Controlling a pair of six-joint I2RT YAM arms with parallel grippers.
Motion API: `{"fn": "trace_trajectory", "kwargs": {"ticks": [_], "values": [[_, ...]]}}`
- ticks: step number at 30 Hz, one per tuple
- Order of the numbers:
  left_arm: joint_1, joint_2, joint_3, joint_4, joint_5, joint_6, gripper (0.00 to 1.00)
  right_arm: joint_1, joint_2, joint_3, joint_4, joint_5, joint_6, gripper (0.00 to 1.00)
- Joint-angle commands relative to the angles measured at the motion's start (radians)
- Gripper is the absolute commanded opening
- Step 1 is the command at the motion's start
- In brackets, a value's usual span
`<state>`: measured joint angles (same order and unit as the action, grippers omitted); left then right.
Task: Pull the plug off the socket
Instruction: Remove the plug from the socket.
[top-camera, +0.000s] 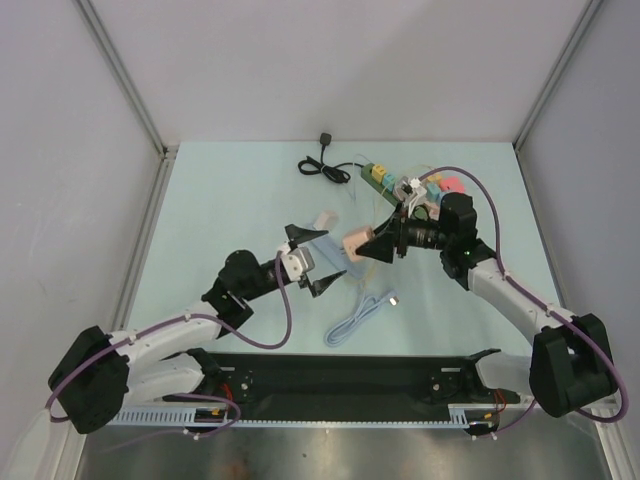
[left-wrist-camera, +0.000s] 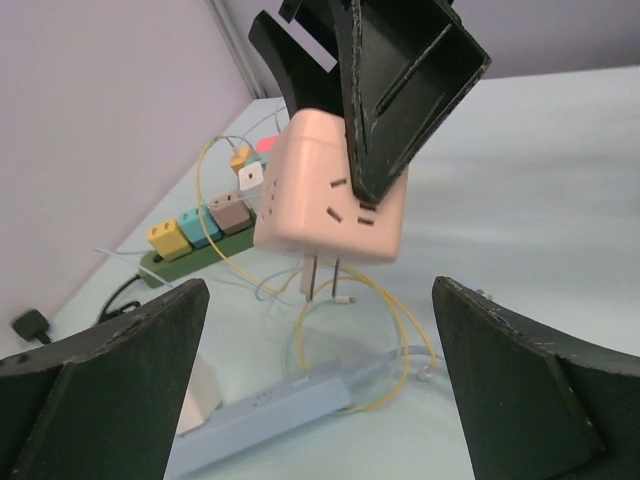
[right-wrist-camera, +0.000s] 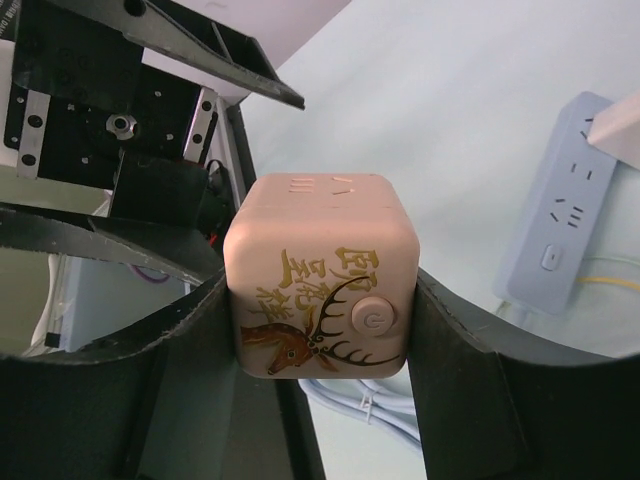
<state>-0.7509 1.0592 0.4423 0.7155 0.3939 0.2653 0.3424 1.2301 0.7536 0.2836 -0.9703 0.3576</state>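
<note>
Pink cube plug (right-wrist-camera: 320, 290) is clamped in the right gripper (top-camera: 373, 245), mid-table, off the surface; left gripper (top-camera: 315, 260) gapes empty just left. Its prongs seem free of the blue power strip (top-camera: 355, 322): lift straight, grip square.

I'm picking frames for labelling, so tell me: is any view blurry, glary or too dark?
Top external: even light, soft shadows, sharp. Left wrist: pink cube socket crisp, green power strip behind slightly soft. Right wrist: cube's gold print readable, the dark fingers gripping it lose detail.
</note>
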Motion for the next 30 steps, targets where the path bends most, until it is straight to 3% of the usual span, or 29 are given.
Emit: {"fn": "trace_trajectory", "kwargs": {"ticks": [1, 10, 17, 21, 24, 27, 28, 29, 30], "values": [[-0.027, 0.036, 0.088, -0.04, -0.059, 0.201, 1.0, 0.027, -0.02, 0.015, 0.062, -0.005, 0.02, 0.0], [-0.105, 0.15, 0.179, -0.145, -0.124, 0.273, 0.99, 0.072, 0.0, 0.026, 0.045, 0.008, 0.003, 0.0], [-0.142, 0.196, 0.205, -0.114, -0.182, 0.296, 0.99, 0.092, 0.017, 0.026, 0.048, 0.013, 0.004, 0.0], [-0.168, 0.217, 0.236, -0.122, -0.234, 0.311, 0.93, 0.101, 0.026, 0.026, 0.043, 0.022, -0.005, 0.0], [-0.179, 0.226, 0.257, -0.143, -0.245, 0.316, 0.8, 0.101, 0.031, 0.027, 0.04, 0.028, -0.008, 0.0], [-0.183, 0.235, 0.276, -0.172, -0.26, 0.313, 0.36, 0.101, 0.029, 0.03, 0.035, 0.038, -0.011, 0.12], [-0.183, 0.236, 0.273, -0.171, -0.276, 0.311, 0.11, 0.101, 0.028, 0.03, 0.032, 0.038, -0.019, 0.16], [-0.183, 0.234, 0.268, -0.169, -0.289, 0.311, 0.0, 0.101, 0.026, 0.03, 0.025, 0.044, -0.025, 0.26], [-0.183, 0.232, 0.265, -0.165, -0.3, 0.304, 0.0, 0.099, 0.023, 0.033, 0.019, 0.045, -0.031, 0.32]]}}
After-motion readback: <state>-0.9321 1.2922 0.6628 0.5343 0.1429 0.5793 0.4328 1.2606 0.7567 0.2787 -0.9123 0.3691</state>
